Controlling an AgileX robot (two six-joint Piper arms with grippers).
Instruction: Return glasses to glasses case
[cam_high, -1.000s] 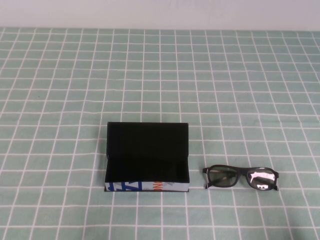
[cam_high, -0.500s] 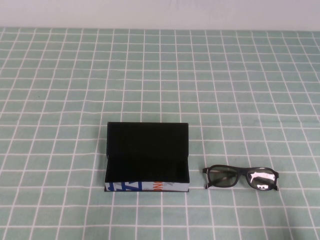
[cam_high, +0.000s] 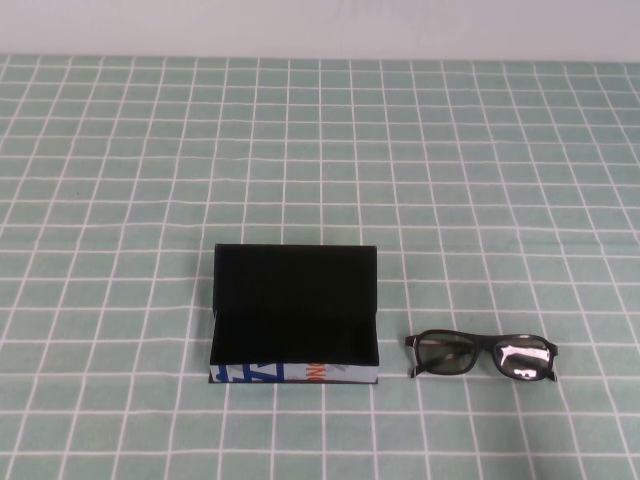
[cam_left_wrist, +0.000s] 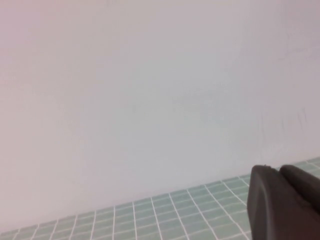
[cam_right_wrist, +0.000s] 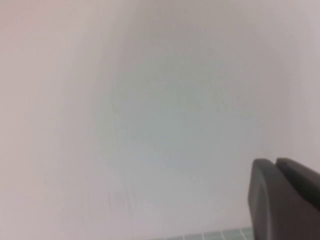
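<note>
The black glasses case lies open on the green checked cloth, left of centre near the front, its lid standing up at the back and its white printed front edge facing me. Its inside is black and holds nothing. The black thick-framed glasses lie folded on the cloth just right of the case, apart from it. Neither arm shows in the high view. My left gripper and my right gripper each show only in their own wrist view, raised, facing the pale wall, fingers pressed together and holding nothing.
The green and white checked cloth covers the whole table up to a pale wall at the back. Nothing else stands on it.
</note>
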